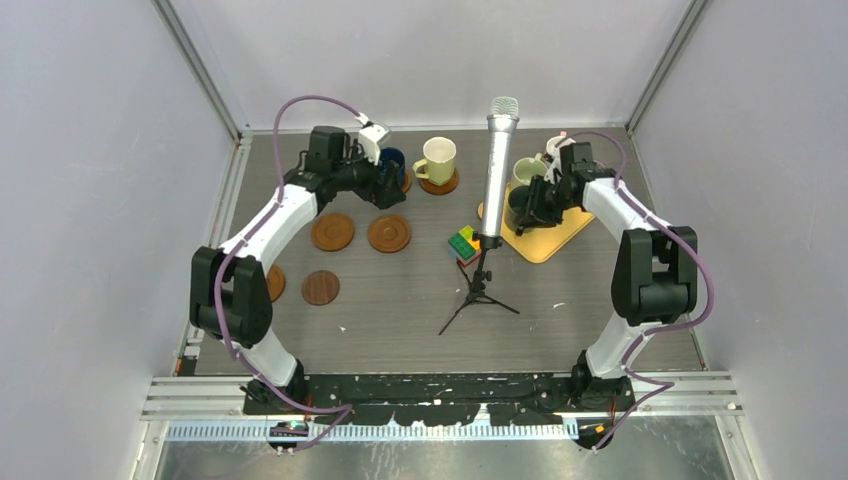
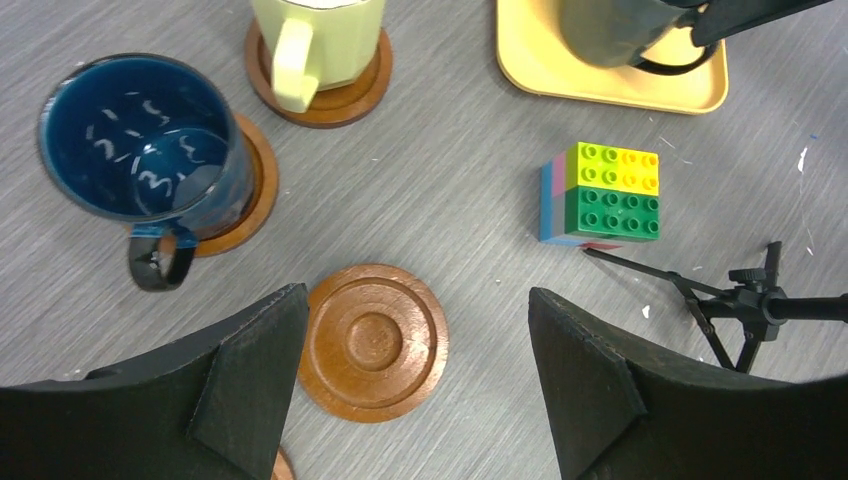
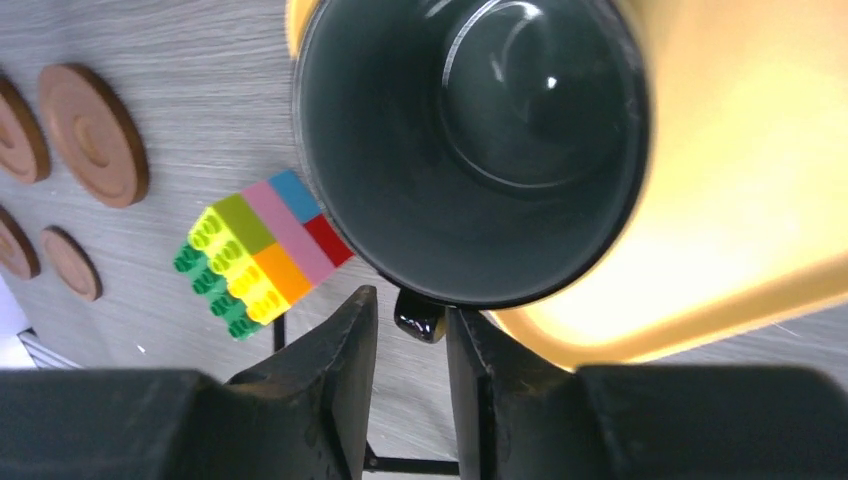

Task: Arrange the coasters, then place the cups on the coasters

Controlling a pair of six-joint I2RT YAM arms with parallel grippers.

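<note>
Orange-brown and ringed, two bare coasters are lying side by side, just apart, left of centre on the grey table. A darker coaster is lying nearer the arms, and a fourth coaster is half hiding under the left arm. Wide grey tabletop is showing between these discs and the near edge. At the far edge the dark blue cup is sitting on its own coaster, its handle pointing toward the left gripper, whose fingers are spreading wide above one bare disc and gripping nothing. Beside it the cream-yellow cup is standing on another coaster. A microphone on its tripod is standing mid-table, with a toy brick block just left of its foot. To the right the yellow tray is holding the dark grey-green cup at its left corner. The right gripper is flanking that cup's handle with its fingers close on either side, though whether they are pinching it I cannot tell. A pale green cup is standing behind, possibly on the tray.
</note>
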